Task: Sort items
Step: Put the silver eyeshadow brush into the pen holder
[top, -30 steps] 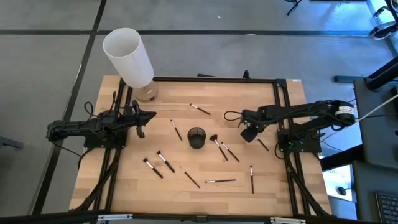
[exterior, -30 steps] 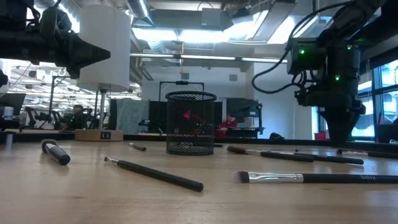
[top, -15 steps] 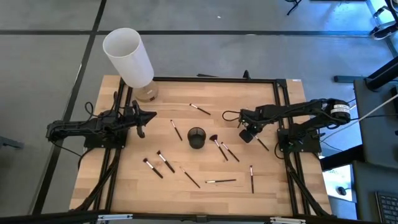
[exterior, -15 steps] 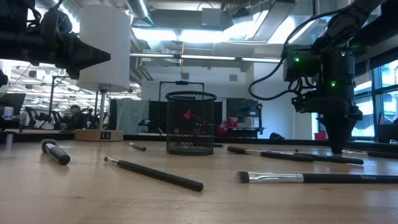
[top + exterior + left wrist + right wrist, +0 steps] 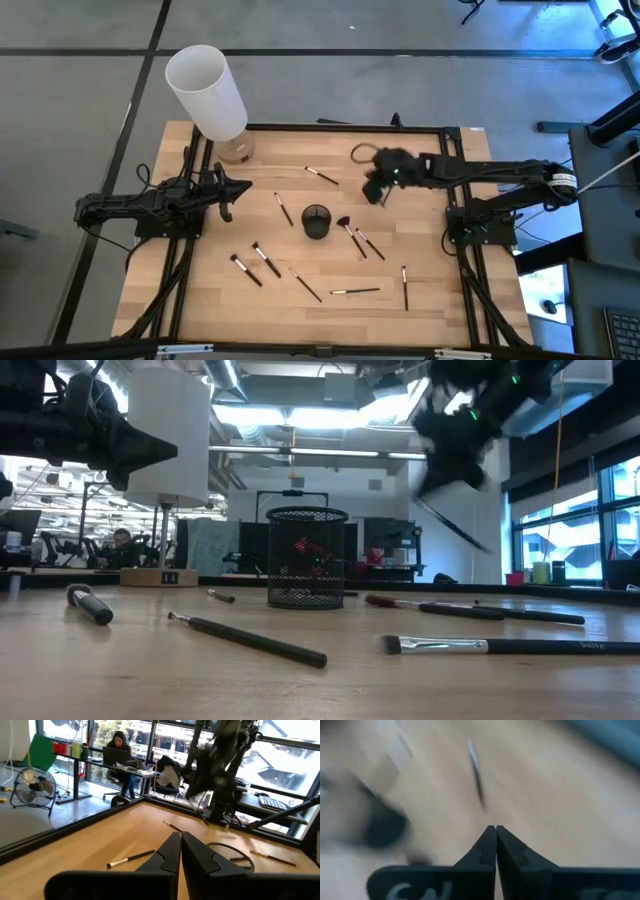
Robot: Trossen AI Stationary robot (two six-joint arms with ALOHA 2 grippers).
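Several thin dark makeup brushes lie flat on the wooden table [image 5: 450,300], among them one at the far middle [image 5: 320,175] and others around a small black mesh cup [image 5: 316,221]. My right gripper [image 5: 374,190] hangs above the table right of the cup, shut on one brush [image 5: 455,525]. My left gripper [image 5: 245,185] waits shut at the table's left, touching nothing. A tall white cylinder [image 5: 205,90] stands at the far left corner. My right gripper holds the brush by its upper part [image 5: 428,503]; blur hides which part that is. The fingers come from above. The brush slants down below them and is lifted clear of the table.
In the low view, brushes [image 5: 250,640] [image 5: 500,646] lie in front of the mesh cup [image 5: 307,557]. A black frame [image 5: 345,128] runs round the table's far and side edges. A person sits at a desk in the room beyond.
My right gripper came down on a brush lying at the table's right and shut on it. It then rose and swung quickly toward the far left, nearer the cup. The brush left the table and now hangs slanted under the fingers.
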